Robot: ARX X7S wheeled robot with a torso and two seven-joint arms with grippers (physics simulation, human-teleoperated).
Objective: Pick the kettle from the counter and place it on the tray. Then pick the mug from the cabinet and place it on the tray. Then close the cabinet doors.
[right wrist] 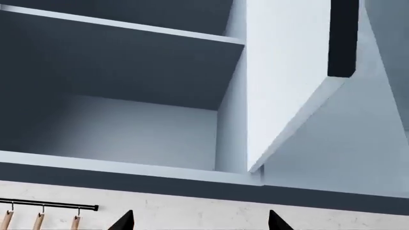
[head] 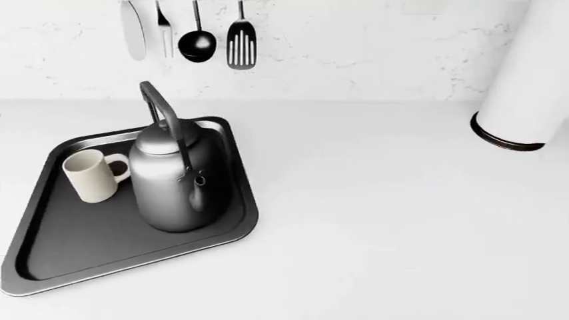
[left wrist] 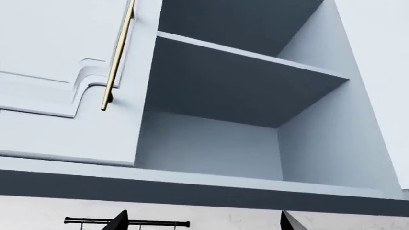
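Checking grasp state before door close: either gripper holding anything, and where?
Nothing held. Left gripper and right gripper fingertips stand apart with nothing between. Kettle and mug sit on the tray.

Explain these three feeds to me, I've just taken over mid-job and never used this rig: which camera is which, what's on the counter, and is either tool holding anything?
You are driving a simulated two-armed wheeled robot. The head view looks down at the white counter: a black tray carries the kettle and the mug; utensils hang on the wall and a white cylinder stands at right. Neither arm appears there. The other two views come from cameras near each tool, both aimed up into the open cabinet. The left one shows a door with a brass handle; the right one shows the other door swung out. Only the dark fingertips peek in, spread apart, holding nothing.
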